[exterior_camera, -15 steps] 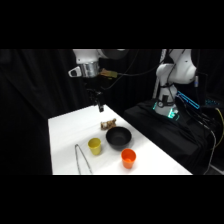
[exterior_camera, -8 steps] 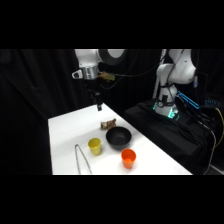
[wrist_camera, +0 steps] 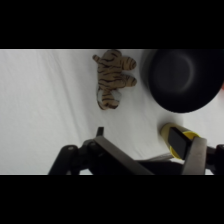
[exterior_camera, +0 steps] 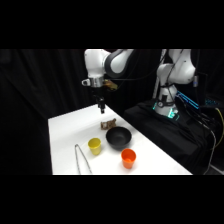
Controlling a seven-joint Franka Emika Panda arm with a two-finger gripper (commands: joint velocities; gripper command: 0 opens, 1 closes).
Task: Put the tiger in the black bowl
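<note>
The tiger (exterior_camera: 108, 123) (wrist_camera: 114, 77), a striped brown-and-tan toy, lies on the white table just beyond the black bowl (exterior_camera: 118, 137) (wrist_camera: 182, 80). The two are close together, and the bowl has nothing in it. My gripper (exterior_camera: 101, 107) (wrist_camera: 147, 147) hangs above the table, a little behind and above the tiger. It is open and holds nothing. In the wrist view the tiger sits ahead of the fingers, with the bowl to its right.
A yellow cup (exterior_camera: 95, 145) (wrist_camera: 172, 139) stands left of the bowl, partly hidden by a finger in the wrist view. An orange cup (exterior_camera: 128, 158) stands in front of the bowl. Metal tongs (exterior_camera: 80, 159) lie near the table's front left.
The gripper has come down a little toward the table near the tiger. The tiger, bowl, cups and tongs have stayed where they were.
</note>
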